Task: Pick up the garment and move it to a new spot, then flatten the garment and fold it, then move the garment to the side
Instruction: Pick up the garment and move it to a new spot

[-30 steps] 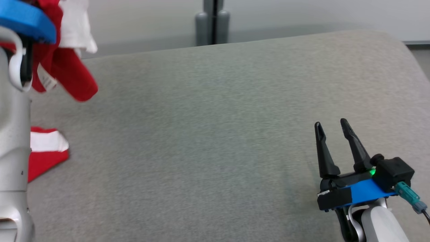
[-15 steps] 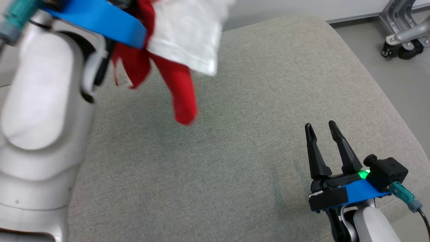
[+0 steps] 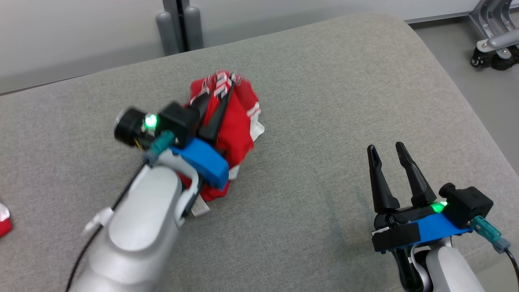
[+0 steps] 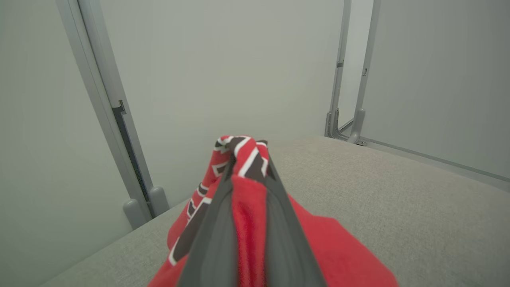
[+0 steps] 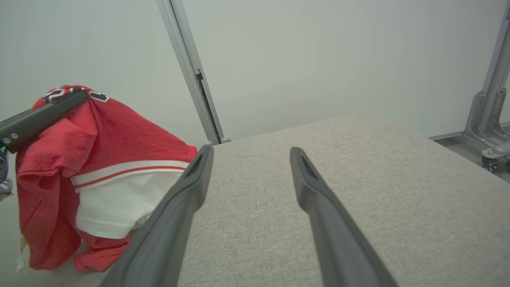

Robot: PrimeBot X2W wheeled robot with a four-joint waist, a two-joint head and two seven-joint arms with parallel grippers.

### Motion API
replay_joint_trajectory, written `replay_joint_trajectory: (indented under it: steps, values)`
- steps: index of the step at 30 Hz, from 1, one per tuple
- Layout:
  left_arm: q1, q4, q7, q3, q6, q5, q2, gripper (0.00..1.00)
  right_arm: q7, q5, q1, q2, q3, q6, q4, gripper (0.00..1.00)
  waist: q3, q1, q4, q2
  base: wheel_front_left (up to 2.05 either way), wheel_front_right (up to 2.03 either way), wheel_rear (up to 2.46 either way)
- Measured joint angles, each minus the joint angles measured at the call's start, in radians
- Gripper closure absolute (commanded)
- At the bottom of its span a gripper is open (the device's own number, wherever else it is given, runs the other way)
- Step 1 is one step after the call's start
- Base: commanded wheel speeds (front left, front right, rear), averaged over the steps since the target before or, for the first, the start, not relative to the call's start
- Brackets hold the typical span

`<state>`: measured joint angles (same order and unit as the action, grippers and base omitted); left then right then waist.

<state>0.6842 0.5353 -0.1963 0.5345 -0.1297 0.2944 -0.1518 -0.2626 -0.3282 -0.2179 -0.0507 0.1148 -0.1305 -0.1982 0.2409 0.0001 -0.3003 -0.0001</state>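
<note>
The garment (image 3: pixel 241 121) is a red shirt with white panels and dark striped trim, bunched in a heap left of the middle of the grey padded table (image 3: pixel 332 89). My left gripper (image 3: pixel 223 87) is shut on its striped upper edge and holds that part up, while the lower folds reach the surface. In the left wrist view the two fingers (image 4: pixel 215 223) pinch red cloth (image 4: pixel 326 251) between them. My right gripper (image 3: pixel 385 151) stands open and empty at the lower right, well apart from the garment. The right wrist view shows the garment (image 5: pixel 111 139) to the left of the open right gripper (image 5: pixel 249 153).
A small piece of red and white cloth (image 3: pixel 3 221) lies at the table's left edge. Grey posts (image 3: pixel 180 28) stand behind the table's far edge. A wheeled metal frame (image 3: pixel 494 44) sits on the floor past the rounded right corner.
The camera has turned. My left arm has come down from high at the upper left, bringing the garment onto the table. The right gripper has stayed open in place.
</note>
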Motion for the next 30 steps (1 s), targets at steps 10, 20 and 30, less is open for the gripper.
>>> replay_joint_trajectory:
  steps: [10, 20, 30]
  values:
    - [-0.119, 0.142, -0.061, 0.028, 0.034, 0.012, 0.060, 0.00, 0.000, 0.006, 0.003, 0.001, -0.004, 0.000, -0.005, 0.00, -0.016, 0.0000, 0.046, -0.0001, 0.00, 0.00, 0.00]
    - [-0.216, -0.147, -0.066, -0.141, 0.120, -0.050, 0.039, 0.00, 0.000, 0.028, 0.026, 0.001, -0.014, 0.000, 0.000, 0.00, -0.057, -0.0001, 0.119, -0.0001, 0.00, 0.00, 0.00]
    - [-0.406, -0.333, -0.067, -0.334, 0.151, -0.131, 0.011, 0.00, 0.000, 0.055, 0.049, 0.001, -0.030, 0.000, -0.004, 0.00, -0.103, -0.0002, 0.205, 0.0000, 0.00, 0.00, 0.00]
